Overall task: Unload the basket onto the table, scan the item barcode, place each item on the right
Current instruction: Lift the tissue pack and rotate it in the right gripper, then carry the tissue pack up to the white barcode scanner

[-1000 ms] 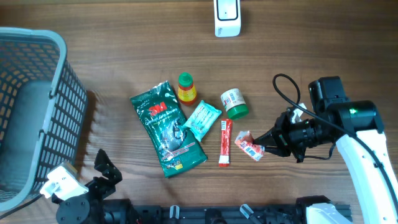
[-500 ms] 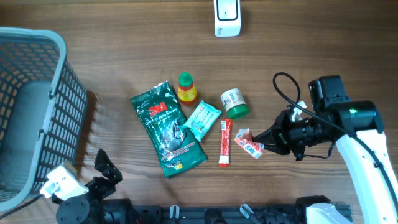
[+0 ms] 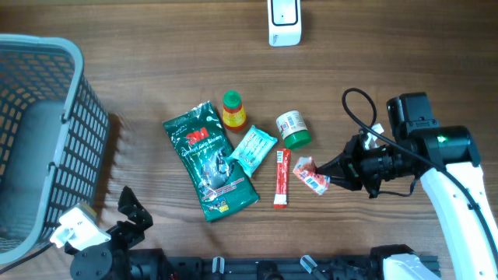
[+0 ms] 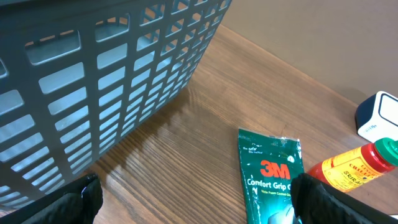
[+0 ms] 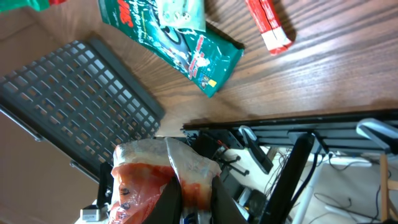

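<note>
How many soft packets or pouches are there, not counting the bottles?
4: the big green pouch, the teal packet beside it, the red stick sachet, and the red-and-white packet pinched in the right gripper. None seems hidden.

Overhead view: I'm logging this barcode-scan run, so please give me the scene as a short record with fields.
held item: red-and-white sachet, pinched in the right gripper
left gripper: open, empty, at the near table edge beside the basket
white scanner: at the far table edge, well apart from the held item
loose items: green pouch, sauce bottle, teal packet, green-lidded jar, red stick packet
scan: not yet done
</note>
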Robot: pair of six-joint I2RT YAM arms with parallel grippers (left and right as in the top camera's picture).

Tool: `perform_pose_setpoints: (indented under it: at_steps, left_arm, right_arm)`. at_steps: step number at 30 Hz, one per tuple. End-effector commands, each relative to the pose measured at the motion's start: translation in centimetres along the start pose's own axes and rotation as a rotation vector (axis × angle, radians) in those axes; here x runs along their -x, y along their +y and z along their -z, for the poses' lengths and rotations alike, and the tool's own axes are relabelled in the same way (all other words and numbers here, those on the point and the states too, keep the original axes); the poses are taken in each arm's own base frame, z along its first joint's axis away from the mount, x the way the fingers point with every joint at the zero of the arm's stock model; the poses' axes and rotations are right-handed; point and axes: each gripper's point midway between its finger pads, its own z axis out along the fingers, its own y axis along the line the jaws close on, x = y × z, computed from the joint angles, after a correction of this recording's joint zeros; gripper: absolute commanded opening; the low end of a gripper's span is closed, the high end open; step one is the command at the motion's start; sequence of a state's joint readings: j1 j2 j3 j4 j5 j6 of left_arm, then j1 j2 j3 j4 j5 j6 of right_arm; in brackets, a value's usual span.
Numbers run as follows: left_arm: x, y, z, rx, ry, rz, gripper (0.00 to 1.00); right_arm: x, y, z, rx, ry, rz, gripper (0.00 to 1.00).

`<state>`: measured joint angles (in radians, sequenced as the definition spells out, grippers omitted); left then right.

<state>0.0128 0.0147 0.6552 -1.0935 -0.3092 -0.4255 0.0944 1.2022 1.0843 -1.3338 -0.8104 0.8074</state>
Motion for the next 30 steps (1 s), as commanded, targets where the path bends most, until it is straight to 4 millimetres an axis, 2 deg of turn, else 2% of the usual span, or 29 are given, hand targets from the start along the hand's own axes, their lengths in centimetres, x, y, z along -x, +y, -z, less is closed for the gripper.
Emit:
perform_pose_setpoints:
  at_steps: [1, 5, 9, 20, 24, 27, 30]
  left_arm:
    - [0.0, -0.2, 0.1, -0.014, -0.004, 0.009, 1.00]
    - [0.0, -0.2, 0.1, -0.014, -0.003, 0.009, 1.00]
    - [0.0, -0.2, 0.1, -0.014, -0.003, 0.009, 1.00]
    - [0.0, -0.2, 0.1, -0.014, -0.003, 0.009, 1.00]
    - [0.0, -0.2, 0.1, -0.014, -0.004, 0.009, 1.00]
    - [0.0, -0.2, 0.1, -0.014, -0.003, 0.009, 1.00]
    - [0.0, -0.2, 0.1, -0.014, -0.003, 0.009, 1.00]
  right_arm:
    - [0.7, 0.6, 0.3, 0.013, -0.045, 0.031, 0.04]
    - [1.0, 0.9, 0.3, 0.022, -0.057, 0.046, 0.04]
    - [2.8, 1.1, 0.5, 0.010, -0.140, 0.094, 0.04]
    - [10.3, 2.1, 3.0, -0.077, -0.538, 0.238, 0.04]
    - [12.2, 4.5, 3.6, -0.075, -0.611, 0.503, 0.04]
    - [13.8, 6.0, 3.6, -0.054, -0.653, 0.563, 0.05]
    - [16.3, 7.6, 3.3, -0.040, -0.704, 0.611, 0.04]
